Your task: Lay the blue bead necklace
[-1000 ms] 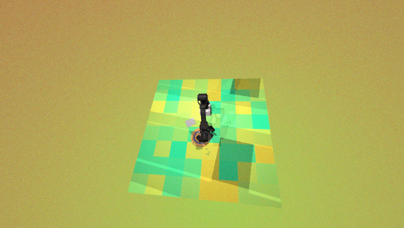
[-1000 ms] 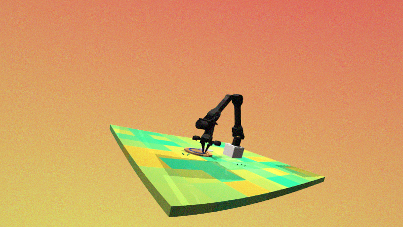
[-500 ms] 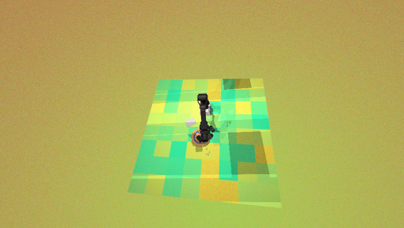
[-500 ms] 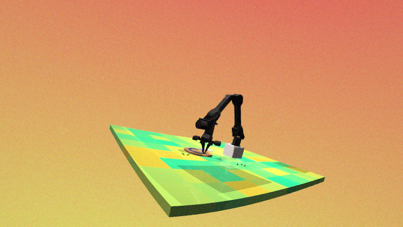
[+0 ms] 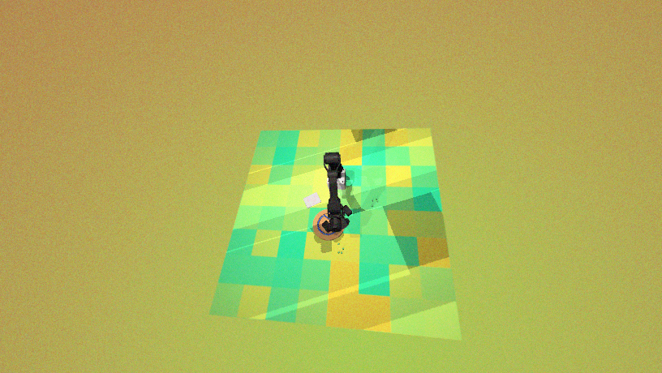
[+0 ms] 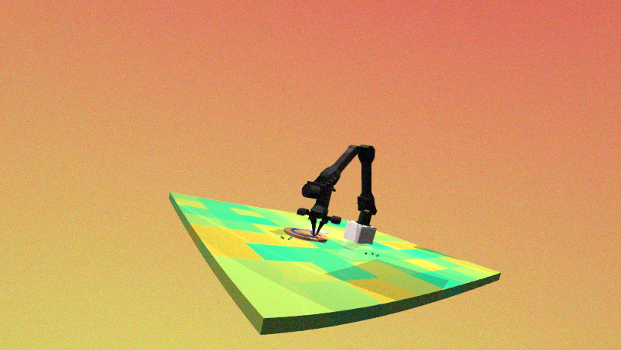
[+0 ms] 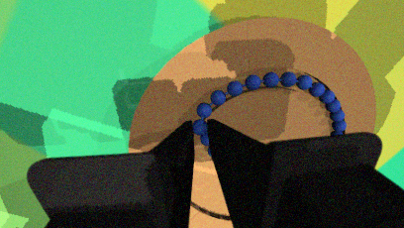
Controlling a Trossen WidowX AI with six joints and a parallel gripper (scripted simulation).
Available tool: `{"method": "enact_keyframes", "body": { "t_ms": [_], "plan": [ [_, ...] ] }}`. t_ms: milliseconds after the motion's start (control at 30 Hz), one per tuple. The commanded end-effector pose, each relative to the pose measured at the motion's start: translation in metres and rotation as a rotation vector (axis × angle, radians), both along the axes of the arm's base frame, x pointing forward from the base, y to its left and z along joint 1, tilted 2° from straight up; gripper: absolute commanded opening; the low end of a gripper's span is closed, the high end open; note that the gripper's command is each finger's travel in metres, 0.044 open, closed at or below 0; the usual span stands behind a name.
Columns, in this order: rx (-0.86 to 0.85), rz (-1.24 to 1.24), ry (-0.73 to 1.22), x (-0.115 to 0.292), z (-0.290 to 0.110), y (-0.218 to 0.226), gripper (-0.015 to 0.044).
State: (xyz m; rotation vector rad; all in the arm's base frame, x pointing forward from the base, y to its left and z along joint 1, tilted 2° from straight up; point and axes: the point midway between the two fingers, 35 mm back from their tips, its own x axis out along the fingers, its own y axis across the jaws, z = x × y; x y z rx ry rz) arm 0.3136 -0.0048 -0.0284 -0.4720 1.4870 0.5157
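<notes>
While the arm reaches down over the checkered table [image 6: 304, 313], its gripper [image 7: 200, 130] is clenched on the blue bead necklace [image 7: 277, 79], pinching one bead near the strand's end.

- Round bead board [image 7: 347, 64]: tan disc directly beneath the fingertips, with a dark circular groove [image 7: 208, 210].
- Necklace: arcs away ahead and to the right of the pincer, most beads apparently seated along the groove; the pinched section looks held for placing the remaining length.
- Loose small beads [image 5: 341, 250]: scattered just beyond the board.
- White card [image 5: 311, 199]: close beside the board, to one side.
- White base block [image 6: 360, 231]: behind the pincer, supporting the arm.
</notes>
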Motion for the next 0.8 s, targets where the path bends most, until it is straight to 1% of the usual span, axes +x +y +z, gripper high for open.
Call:
{"method": "enact_keyframes", "body": {
  "t_ms": [0,367,767],
  "plan": [
    [0.002,-0.001,-0.001,-0.0006,0.0015,0.0044,0.0],
    [0.002,-0.001,-0.001,-0.0005,-0.0068,0.0047,0.0],
    [0.0,0.003,-0.003,-0.0002,-0.0033,0.004,0.0315]
  ]
}}
